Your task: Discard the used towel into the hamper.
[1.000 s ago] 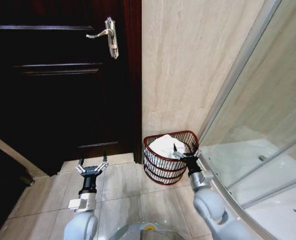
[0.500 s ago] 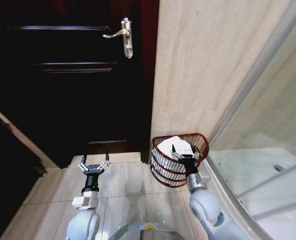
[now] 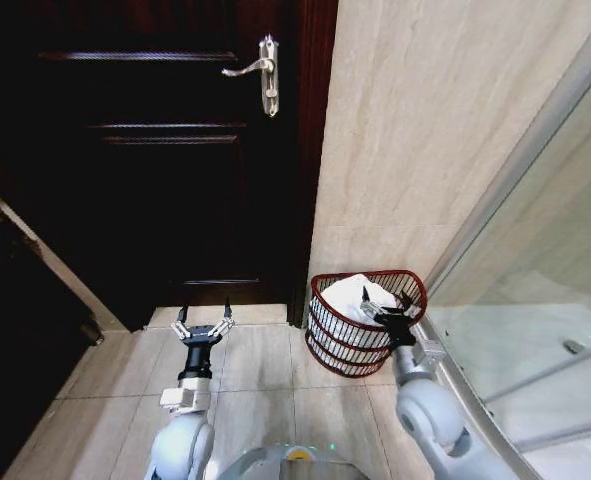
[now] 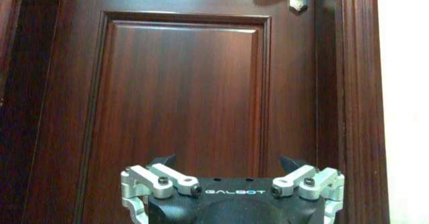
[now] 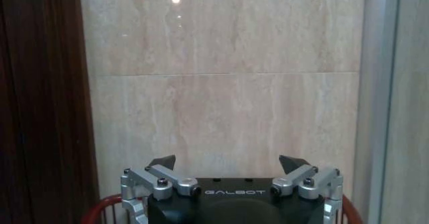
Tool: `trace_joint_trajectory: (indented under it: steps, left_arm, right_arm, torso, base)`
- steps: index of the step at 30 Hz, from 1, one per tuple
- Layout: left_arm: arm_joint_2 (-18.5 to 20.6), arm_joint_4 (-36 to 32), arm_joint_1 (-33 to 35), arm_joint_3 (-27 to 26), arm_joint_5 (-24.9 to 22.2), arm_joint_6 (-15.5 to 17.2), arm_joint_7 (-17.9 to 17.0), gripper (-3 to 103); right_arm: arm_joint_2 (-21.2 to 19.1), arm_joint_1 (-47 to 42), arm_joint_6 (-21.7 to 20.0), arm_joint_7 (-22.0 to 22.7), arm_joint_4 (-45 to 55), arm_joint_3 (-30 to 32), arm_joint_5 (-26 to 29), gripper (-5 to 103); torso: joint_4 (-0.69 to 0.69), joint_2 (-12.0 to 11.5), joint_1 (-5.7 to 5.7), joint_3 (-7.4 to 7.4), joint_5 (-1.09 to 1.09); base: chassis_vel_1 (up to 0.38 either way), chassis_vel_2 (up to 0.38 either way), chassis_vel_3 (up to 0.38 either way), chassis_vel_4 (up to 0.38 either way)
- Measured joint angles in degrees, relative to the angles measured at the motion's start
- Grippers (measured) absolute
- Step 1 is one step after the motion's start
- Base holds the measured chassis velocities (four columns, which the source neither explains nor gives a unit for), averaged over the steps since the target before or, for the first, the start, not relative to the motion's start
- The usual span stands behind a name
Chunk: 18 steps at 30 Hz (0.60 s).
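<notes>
Towel (image 3: 352, 293) in hamper (image 3: 347, 345) — both end effectors open.

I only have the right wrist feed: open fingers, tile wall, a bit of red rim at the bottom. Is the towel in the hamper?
Observer: Yes by the head view: a white towel lies inside the hamper, heaped above the rim on the door side.
Operator: Where's the right gripper relative to it?
Observer: The right gripper is open over the hamper's mouth on the robot's side, holding nothing.
Operator: And the left arm?
Observer: The left gripper is open and empty over the floor tiles, facing the dark wooden door.
Operator: What stands beside the hamper?
Observer: It sits on the floor against the tile wall, between the door frame and a glass shower enclosure.
</notes>
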Motion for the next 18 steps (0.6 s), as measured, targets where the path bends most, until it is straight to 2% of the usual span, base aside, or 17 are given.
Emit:
trace_joint_trajectory:
  steps: [11, 18]
  left_arm:
    - [-0.29, -0.59, 1.11, -0.62, 0.01, 0.51, 0.03, 100]
    - [-0.2, -0.74, 1.06, -0.51, 0.13, 0.47, 0.08, 100]
  right_arm:
    - [-0.1, -0.45, 2.42, -0.55, -0.44, -0.51, -0.7, 100]
    - [-0.41, -0.37, 3.12, -0.69, -0.48, -0.59, -0.7, 100]
  torso:
    - [0.0, 0.0, 0.0, 0.0, 0.02]
    - [0.0, 0.0, 0.0, 0.0, -0.01]
  base:
    - [-0.09, -0.092, 0.097, 0.084]
    - [0.023, 0.024, 0.007, 0.006]
